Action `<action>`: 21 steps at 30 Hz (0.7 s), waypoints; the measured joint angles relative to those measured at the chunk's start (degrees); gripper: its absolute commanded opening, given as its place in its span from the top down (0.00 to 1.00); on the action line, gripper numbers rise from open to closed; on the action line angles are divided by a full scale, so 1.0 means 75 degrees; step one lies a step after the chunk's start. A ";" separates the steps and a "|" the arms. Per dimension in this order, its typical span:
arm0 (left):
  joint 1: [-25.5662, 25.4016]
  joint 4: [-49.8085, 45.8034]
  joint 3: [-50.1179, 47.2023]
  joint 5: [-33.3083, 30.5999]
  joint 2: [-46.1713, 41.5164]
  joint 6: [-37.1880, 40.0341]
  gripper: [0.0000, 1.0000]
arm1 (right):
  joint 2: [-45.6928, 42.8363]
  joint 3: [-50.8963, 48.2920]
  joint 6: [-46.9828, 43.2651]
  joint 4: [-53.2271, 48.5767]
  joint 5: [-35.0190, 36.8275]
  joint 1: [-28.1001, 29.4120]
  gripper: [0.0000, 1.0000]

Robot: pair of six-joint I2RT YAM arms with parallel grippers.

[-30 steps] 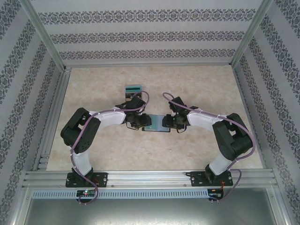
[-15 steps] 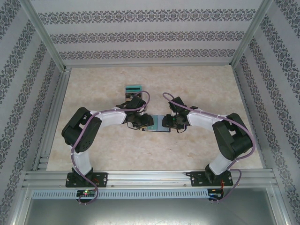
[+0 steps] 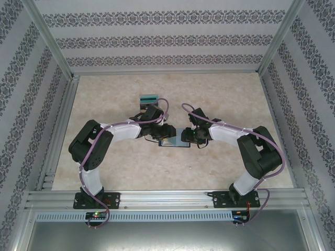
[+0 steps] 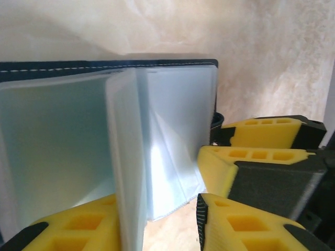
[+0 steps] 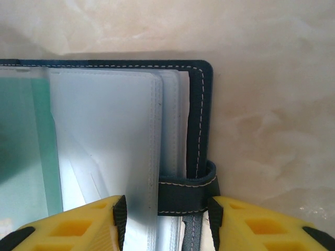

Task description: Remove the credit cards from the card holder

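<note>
Your left gripper (image 4: 157,222) is part open around a raised sleeve (image 4: 128,157) of the open holder (image 3: 174,139); your right gripper (image 5: 166,219), at 3 o'clock, is straddling its tab (image 5: 187,194), jaws released.

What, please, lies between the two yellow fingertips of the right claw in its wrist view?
The navy-blue stitched snap tab of the open navy-blue folding card holder lies there, beside its pale clear plastic sleeves.

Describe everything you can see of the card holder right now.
The card holder lies open and flat on the beige table between both grippers. Navy cover with pale stitching and a strap loop; frosted clear sleeves inside, one standing up between the left gripper's yellow pads. The right gripper straddles the strap edge.
</note>
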 measured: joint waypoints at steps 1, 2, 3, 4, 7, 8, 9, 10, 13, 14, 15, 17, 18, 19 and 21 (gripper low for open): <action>-0.0044 -0.0003 0.0058 0.0061 0.0006 0.0000 0.62 | -0.0003 -0.0012 0.0000 0.0012 0.0003 -0.0003 0.51; -0.0087 0.0000 0.0143 0.0111 0.0015 -0.0006 0.62 | -0.0017 -0.0032 0.0020 0.0035 0.0003 -0.0003 0.51; -0.0152 0.0009 0.0280 0.0172 0.0044 -0.0012 0.62 | -0.0052 -0.0064 0.0041 0.0064 0.0009 -0.0006 0.51; -0.0213 0.0050 0.0408 0.0224 0.0085 -0.0015 0.62 | -0.0099 -0.0099 0.0061 0.0087 0.0017 -0.0023 0.51; -0.0367 0.0204 0.0664 0.0318 0.0169 -0.0015 0.62 | -0.0335 -0.0335 0.0143 0.0052 0.0146 -0.0152 0.51; -0.0393 0.0233 0.0676 0.0338 0.0169 -0.0015 0.62 | -0.0428 -0.0431 0.0163 0.0035 0.0187 -0.0219 0.52; -0.0408 0.0233 0.0682 0.0341 0.0172 -0.0015 0.62 | -0.0565 -0.0536 0.0175 -0.0003 0.0236 -0.0312 0.52; -0.0414 0.0227 0.0682 0.0338 0.0172 -0.0015 0.62 | -0.0711 -0.0629 0.0187 -0.0047 0.0274 -0.0405 0.52; -0.0405 0.0224 0.0679 0.0216 0.0172 -0.0020 0.62 | -0.1078 -0.0705 0.0195 -0.0143 0.0379 -0.0557 0.56; -0.0393 0.0230 0.0662 0.0160 0.0172 -0.0026 0.62 | -0.1174 -0.0705 0.0195 -0.0134 0.0408 -0.0557 0.59; -0.0382 0.0245 0.0597 0.0082 0.0169 -0.0055 0.62 | -0.1265 -0.0705 0.0192 -0.0134 0.0402 -0.0554 0.61; -0.0338 0.0259 0.0405 -0.0044 0.0166 -0.0140 0.63 | -0.1355 -0.0705 0.0189 -0.0087 0.0391 -0.0536 0.64; -0.0291 0.0248 0.0280 -0.0119 0.0166 -0.0184 0.64 | -0.1358 -0.0697 0.0178 -0.0067 0.0364 -0.0510 0.66; -0.0236 0.0213 0.0181 -0.0184 0.0166 -0.0219 0.65 | -0.1343 -0.0670 0.0157 -0.0073 0.0335 -0.0469 0.69; -0.0114 0.0131 0.0058 -0.0245 0.0166 -0.0283 0.65 | -0.1244 -0.0539 0.0117 -0.0114 0.0274 -0.0326 0.75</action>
